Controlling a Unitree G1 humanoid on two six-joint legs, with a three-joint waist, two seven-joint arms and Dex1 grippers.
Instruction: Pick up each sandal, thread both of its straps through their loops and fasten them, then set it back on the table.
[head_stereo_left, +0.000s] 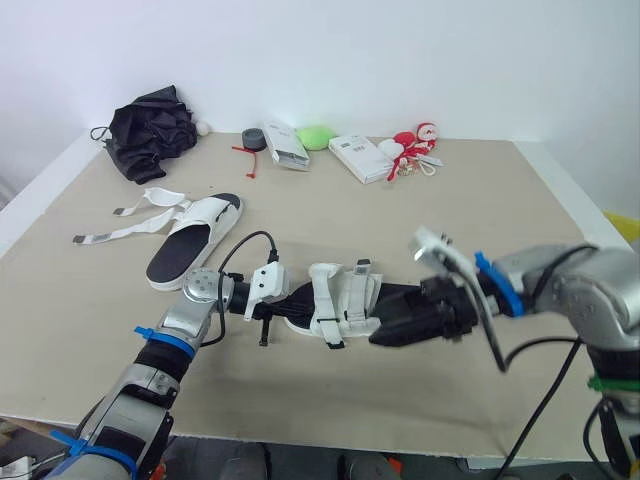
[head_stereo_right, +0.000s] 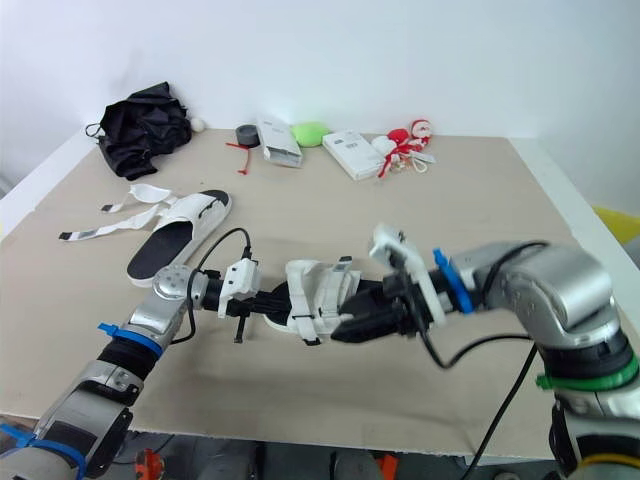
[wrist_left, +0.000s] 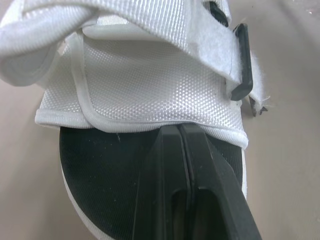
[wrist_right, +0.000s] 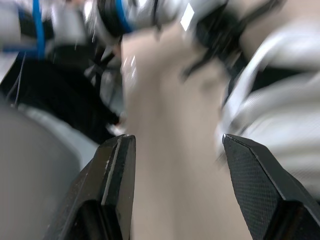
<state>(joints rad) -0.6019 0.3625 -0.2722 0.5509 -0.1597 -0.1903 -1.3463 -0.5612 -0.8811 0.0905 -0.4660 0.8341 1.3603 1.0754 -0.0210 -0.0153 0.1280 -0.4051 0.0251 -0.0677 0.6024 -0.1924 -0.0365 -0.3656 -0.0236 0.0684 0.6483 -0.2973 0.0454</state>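
- Beige table (head_stereo_left: 520, 250) against a plain white wall carries all that follows.
- Left claw (wrist_left: 182, 131): its two black fingers are pressed together with only a thin seam between them. They lie over the black insole of the near sandal (head_stereo_left: 335, 300), tips touching the hem of its white mesh upper. Whether they nip that hem I cannot tell.
- Right claw (wrist_right: 177, 142): its fingers stand well apart with nothing between them. In the head views it sits just beside the opposite end of the same sandal.
- Near sandal: it lies at the front middle of the table, between the two claws. Its white straps are folded across the upper, and one runs through a black loop (wrist_left: 242, 62).
- Far sandal (head_stereo_left: 195, 245): it lies flat on the table behind the left arm, apart from both claws. Its black insole is open to view and its undone straps (head_stereo_left: 115, 232) are splayed out to the robot's left.
- Back edge of the table, from the robot's left to right: a black umbrella (head_stereo_left: 150, 130), a small white ball (head_stereo_left: 203, 128), a dark tape roll (head_stereo_left: 252, 138), a white box (head_stereo_left: 287, 146), a green lump (head_stereo_left: 316, 136), a second white box (head_stereo_left: 360, 158) and red-and-white trinkets (head_stereo_left: 415, 145).
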